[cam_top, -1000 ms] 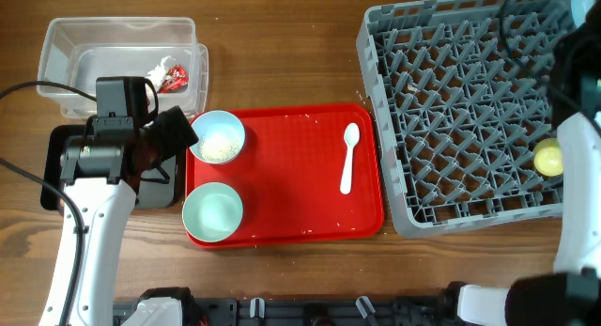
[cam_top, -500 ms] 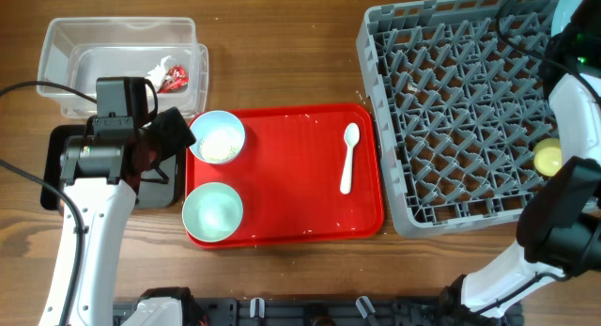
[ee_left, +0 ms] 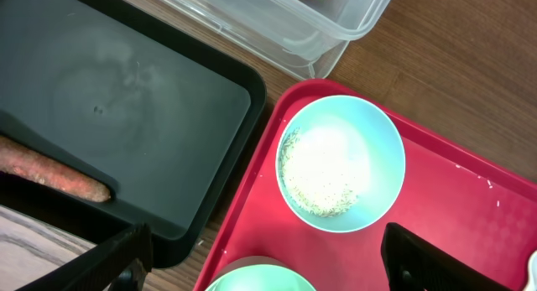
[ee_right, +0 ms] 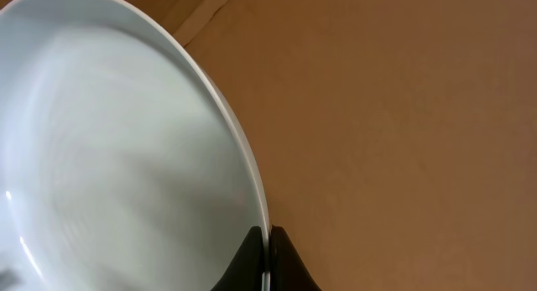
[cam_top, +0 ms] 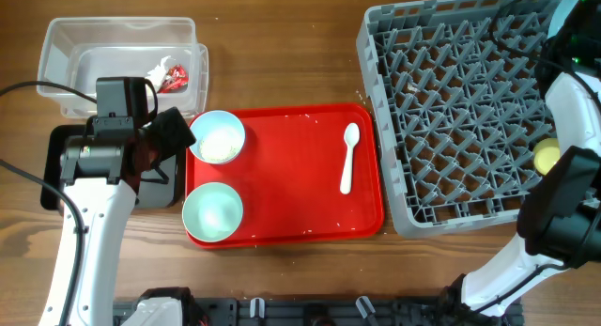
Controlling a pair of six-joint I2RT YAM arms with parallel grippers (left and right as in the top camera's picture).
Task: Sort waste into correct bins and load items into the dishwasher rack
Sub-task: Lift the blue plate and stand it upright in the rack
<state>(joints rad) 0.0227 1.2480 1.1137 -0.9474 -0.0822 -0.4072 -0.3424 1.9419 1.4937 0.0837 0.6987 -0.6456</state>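
My left gripper (ee_left: 268,266) is open and empty, hovering just left of the red tray (ee_left: 470,199), near a light blue bowl (ee_left: 340,163) holding white rice-like crumbs and a mint-green bowl (ee_left: 256,277). The black tray (ee_left: 126,98) holds a brown stick scrap (ee_left: 50,167). The red-and-white wrapper (cam_top: 173,75) lies in the clear tub (cam_top: 122,35). My right gripper (ee_right: 267,257) is shut on the rim of the pale blue plate (ee_right: 109,157). The white spoon (cam_top: 348,157) lies on the red tray. The yellow cup (cam_top: 547,159) sits in the grey rack (cam_top: 451,110).
The right arm (cam_top: 573,91) runs along the rack's right side and leaves the overhead view at the top right. The left arm (cam_top: 89,204) covers much of the black tray (cam_top: 53,176). Crumbs are scattered on the red tray (cam_top: 291,176).
The right arm has shifted over the rack's right side, toward the top right corner. The left arm and the things on the red tray have not moved.
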